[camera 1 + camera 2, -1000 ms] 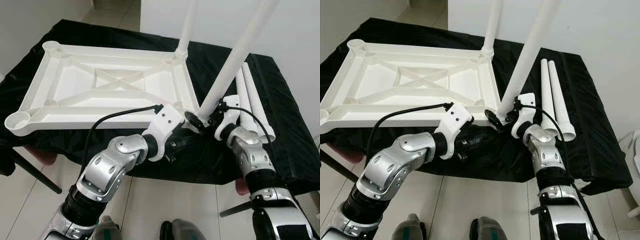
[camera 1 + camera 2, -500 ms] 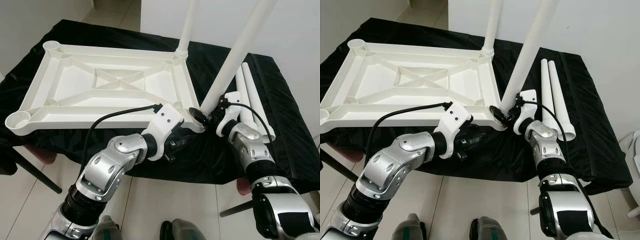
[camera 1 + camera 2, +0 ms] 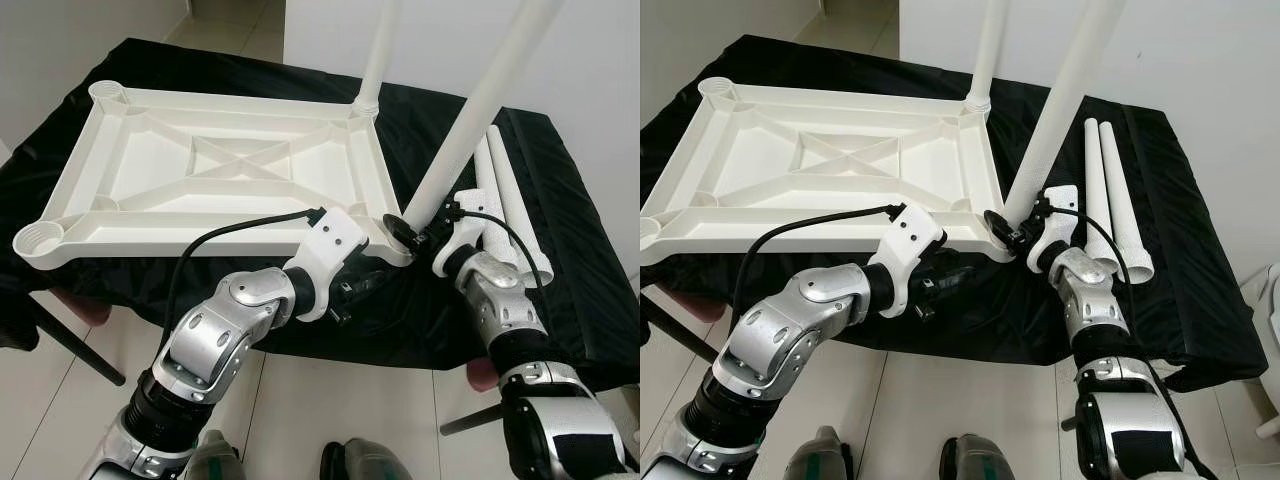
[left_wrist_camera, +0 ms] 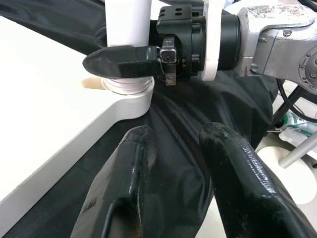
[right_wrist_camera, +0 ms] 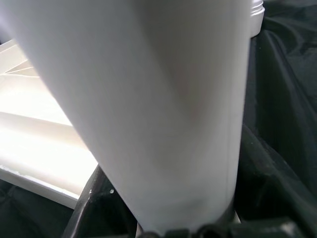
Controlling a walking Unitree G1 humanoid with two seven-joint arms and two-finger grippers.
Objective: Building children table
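My right pincer (image 3: 1018,232) pinches the tilted white leg (image 3: 1060,110) at its base, seated in the near corner socket of the upturned tabletop (image 3: 830,165) on the black-draped bench (image 3: 1180,250). My left pincer (image 4: 173,163) hovers spread just beside that corner, holding nothing.

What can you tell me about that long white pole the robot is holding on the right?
The white pole is a table leg: a long, smooth, slightly tapering tube, plastic by its look. It leans, its top running out of the picture. Its lower end sits in the round corner socket of the upturned white tabletop. The right pincer is shut on it just above that socket. Nothing else touches it.
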